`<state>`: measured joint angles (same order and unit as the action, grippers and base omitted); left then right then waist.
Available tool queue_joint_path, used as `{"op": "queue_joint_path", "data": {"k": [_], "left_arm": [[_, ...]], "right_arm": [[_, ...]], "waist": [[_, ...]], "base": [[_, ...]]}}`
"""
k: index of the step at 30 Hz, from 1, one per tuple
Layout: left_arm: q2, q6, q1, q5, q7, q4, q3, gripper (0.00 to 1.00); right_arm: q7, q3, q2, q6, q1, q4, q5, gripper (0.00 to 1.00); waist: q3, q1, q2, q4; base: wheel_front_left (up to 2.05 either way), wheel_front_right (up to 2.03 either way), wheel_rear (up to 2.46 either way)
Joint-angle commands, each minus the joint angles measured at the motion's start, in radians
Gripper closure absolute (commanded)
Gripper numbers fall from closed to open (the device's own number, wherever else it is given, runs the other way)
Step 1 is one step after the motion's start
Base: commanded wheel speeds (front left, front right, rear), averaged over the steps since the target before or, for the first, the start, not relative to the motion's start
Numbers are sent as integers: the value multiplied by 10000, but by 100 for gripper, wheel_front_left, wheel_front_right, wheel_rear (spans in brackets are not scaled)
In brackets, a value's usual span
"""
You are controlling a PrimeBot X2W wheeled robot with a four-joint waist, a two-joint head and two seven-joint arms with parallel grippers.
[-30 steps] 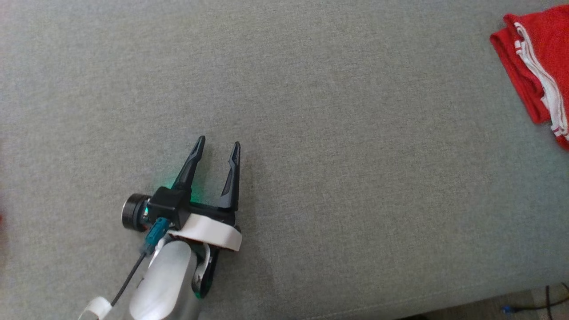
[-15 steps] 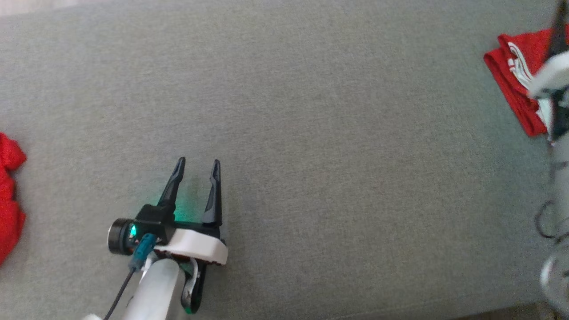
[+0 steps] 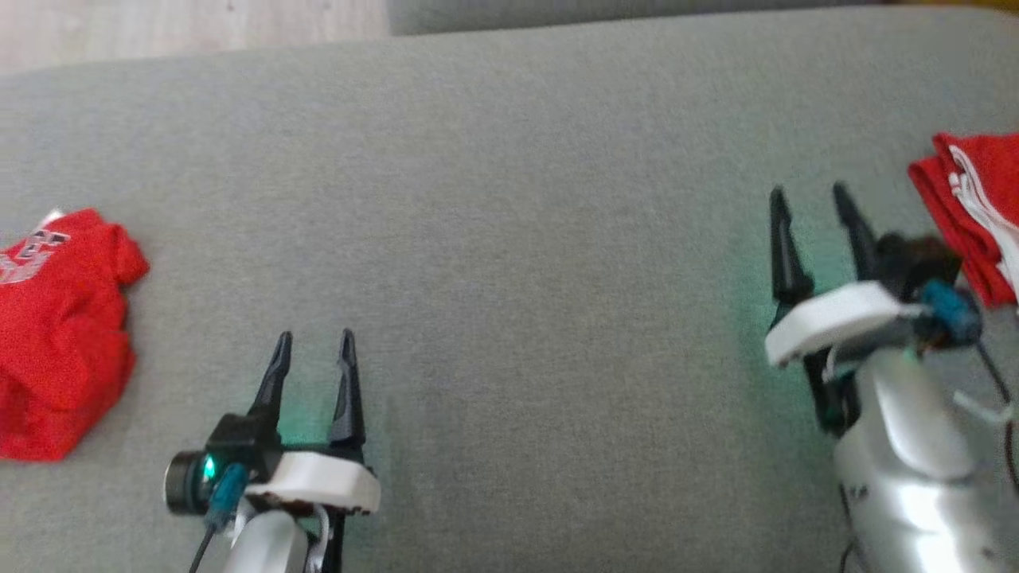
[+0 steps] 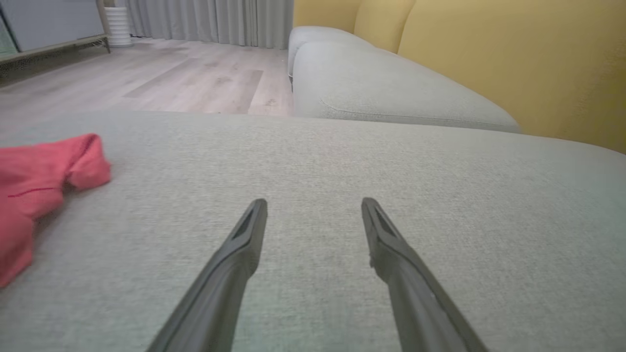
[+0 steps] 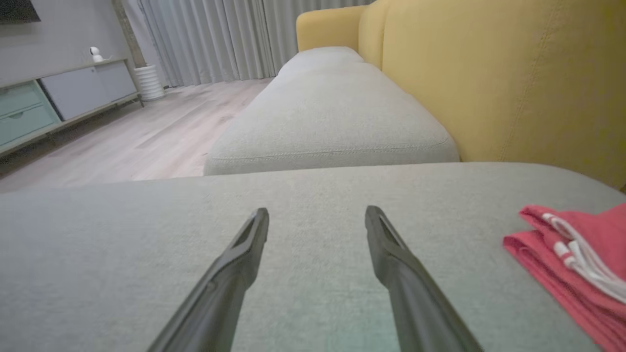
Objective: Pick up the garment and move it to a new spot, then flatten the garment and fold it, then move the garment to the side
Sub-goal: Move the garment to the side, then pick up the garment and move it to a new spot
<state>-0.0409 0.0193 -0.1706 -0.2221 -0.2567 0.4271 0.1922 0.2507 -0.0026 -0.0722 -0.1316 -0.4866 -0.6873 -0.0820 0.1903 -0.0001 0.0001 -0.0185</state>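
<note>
The left gripper (image 3: 314, 338) and right gripper (image 3: 808, 193) hover over the grey cushion (image 3: 517, 278), fingers spread wide and holding nothing. The crumpled garment (image 3: 64, 334) lies at 9 o'clock, well apart from the left gripper. A folded garment (image 3: 967, 215) lies at 2 o'clock. The fabric appears light, soft and limp. Pinch a raised fold or the sleeve edge.

No lettering can be read: the white print (image 3: 24, 248) on the crumpled red garment (image 3: 68, 342), at the left, is too blurred to make out.
</note>
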Motion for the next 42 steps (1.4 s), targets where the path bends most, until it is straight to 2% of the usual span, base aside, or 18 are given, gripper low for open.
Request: {"op": "queue_joint_path", "data": {"k": [1,12,19,28,34,42], "left_arm": [[-93,69,-10,-83,-51,-336,-394,0],[-93,17,924,-15,-51,-365,-973,0],[-93,-21,1362,15,-51,-403,-1009,0],[-93,-52,1281,11,-51,-442,-756,0],[-93,118,1100,-223,-51,-412,-505,0],[-93,306,1259,-450,-51,-367,-604,0]], "right_arm": [[109,276,104,9,103,413,-150,0],[110,955,215,9,2287,1108,-1299,0],[110,1259,218,9,2766,1066,-1609,0],[110,1406,219,9,2737,971,-1644,0],[110,1597,219,9,2748,909,-1521,0],[110,2219,219,9,2712,921,-1532,0]], "waist": [[-264,1,-1,203],[-1182,1,-1,347],[-1550,1,-1,321],[-1470,1,-1,545],[-1293,1,-1,1513],[-1098,1,-1,3611]], "base": [[0,0,0],[0,0,0],[0,0,0],[0,0,0],[0,0,0],[0,0,0]]}}
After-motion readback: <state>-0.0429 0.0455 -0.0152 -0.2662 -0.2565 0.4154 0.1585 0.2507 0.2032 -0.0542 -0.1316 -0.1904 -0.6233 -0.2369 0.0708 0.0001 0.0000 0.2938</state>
